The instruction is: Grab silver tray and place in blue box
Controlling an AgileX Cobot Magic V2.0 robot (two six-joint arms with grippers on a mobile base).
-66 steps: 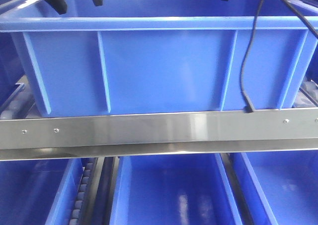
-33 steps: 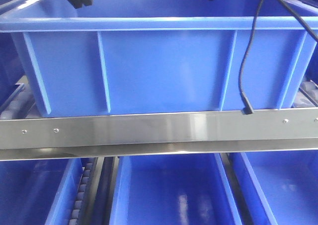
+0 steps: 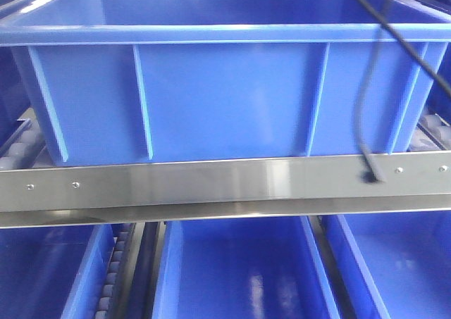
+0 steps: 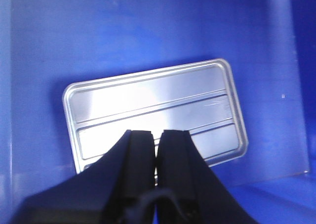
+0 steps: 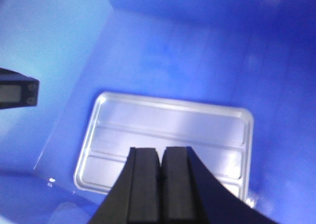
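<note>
Silver tray [image 4: 155,116] lies flat on the floor of the blue box [image 3: 225,94], face up, both long ribs visible; in the left wrist view it sits slightly skewed to the box walls, in the right wrist view [image 5: 168,145] one short end is near a side wall. Nothing touches the tray. Left gripper [image 4: 156,152] hangs above it inside the box, fingers pressed together with only a thin seam between them, nothing held. Right gripper [image 5: 161,172] is likewise above the tray, fingers clenched against each other, empty. A dark block [image 5: 17,93] juts in at the left edge of the right wrist view, cannot tell what it is. In the front view the box stands on a roller shelf behind a steel rail [image 3: 211,185]; rollers [image 3: 17,146] show at both ends of the box. A black cable [image 3: 370,108] hangs down across the box's front right side, its plug end over the rail. Below the rail, more blue crates [image 3: 239,270] sit side by side on a lower level.
</note>
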